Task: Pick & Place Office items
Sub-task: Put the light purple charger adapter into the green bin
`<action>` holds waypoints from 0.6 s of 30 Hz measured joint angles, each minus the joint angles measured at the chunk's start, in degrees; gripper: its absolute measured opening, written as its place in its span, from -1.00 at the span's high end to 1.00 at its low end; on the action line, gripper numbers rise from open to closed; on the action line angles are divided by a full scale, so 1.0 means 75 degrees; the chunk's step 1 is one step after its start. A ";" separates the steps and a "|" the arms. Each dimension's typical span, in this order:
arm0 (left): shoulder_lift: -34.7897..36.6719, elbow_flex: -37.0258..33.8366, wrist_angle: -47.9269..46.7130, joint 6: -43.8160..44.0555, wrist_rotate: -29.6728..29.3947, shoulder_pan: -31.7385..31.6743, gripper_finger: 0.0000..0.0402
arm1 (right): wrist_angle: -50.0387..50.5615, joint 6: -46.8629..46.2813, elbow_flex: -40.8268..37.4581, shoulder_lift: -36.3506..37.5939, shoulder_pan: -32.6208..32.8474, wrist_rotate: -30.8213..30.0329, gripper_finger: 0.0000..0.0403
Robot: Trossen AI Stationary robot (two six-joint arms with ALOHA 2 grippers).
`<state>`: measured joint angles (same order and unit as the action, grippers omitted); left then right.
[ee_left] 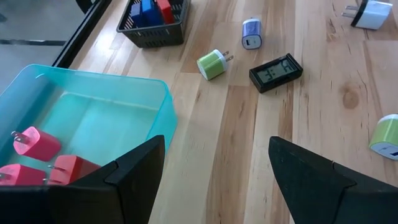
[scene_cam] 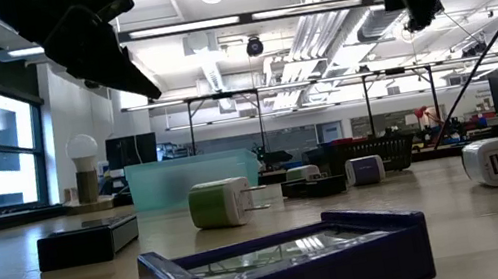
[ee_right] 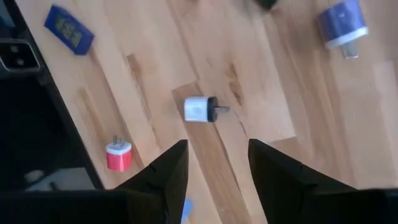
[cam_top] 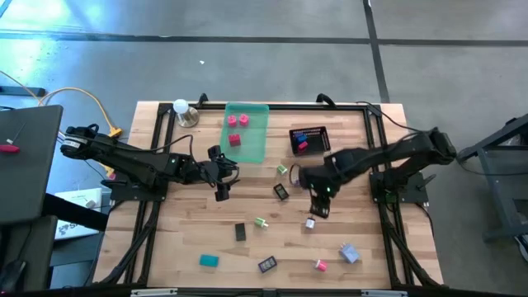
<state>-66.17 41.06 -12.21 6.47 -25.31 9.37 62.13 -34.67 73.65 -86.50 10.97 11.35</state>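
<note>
Small office items lie scattered on the wooden table. A white charger (ee_right: 199,109) lies flat just beyond my right gripper (ee_right: 217,162), which hangs open above it, pointing down, with nothing between its fingers (cam_top: 320,208). A pink charger (ee_right: 118,155), a lavender one (ee_right: 342,22) and a blue clock (ee_right: 68,29) lie around it. My left gripper (ee_left: 217,168) waits open in the air beside the green tray (ee_left: 158,112), nothing between its fingers. Ahead of it lie a green-and-white charger (ee_left: 212,64) and a black clock (ee_left: 276,71). Pink pieces (ee_left: 37,143) lie in the tray.
The black mesh basket (cam_top: 309,139) with blue and red pieces stands at the far right of the tray (cam_top: 247,132). A bulb lamp (cam_top: 181,110) stands at the far left corner. A teal piece (cam_top: 209,261) and dark pieces (cam_top: 267,265) lie near the front edge.
</note>
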 joint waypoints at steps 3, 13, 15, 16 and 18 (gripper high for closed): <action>0.0000 0.0000 0.0000 -0.0001 0.0001 0.0000 -0.40 | 0.0014 -0.0383 0.0000 -0.0003 0.0537 -0.0590 0.23; 0.0000 0.0000 0.0063 -0.0256 0.0002 0.0000 -0.40 | -0.0334 -0.0467 0.0000 -0.0003 0.1355 -0.1299 0.23; 0.0000 0.0000 0.0096 -0.0258 0.0002 0.0000 -0.40 | -0.0358 -0.0665 0.0000 -0.0003 0.1360 -0.1376 0.21; 0.0000 0.0000 0.0101 -0.0258 0.0002 0.0000 -0.40 | -0.0356 -0.0768 0.0000 -0.0003 0.1359 -0.1346 0.19; 0.0000 0.0000 0.0121 -0.0261 0.0001 0.0000 -0.40 | -0.0331 -0.0803 0.0000 -0.0003 0.1354 -0.1307 0.13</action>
<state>-66.17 41.06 -11.30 4.51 -25.31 9.37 59.64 -40.69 73.65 -86.52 21.12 1.54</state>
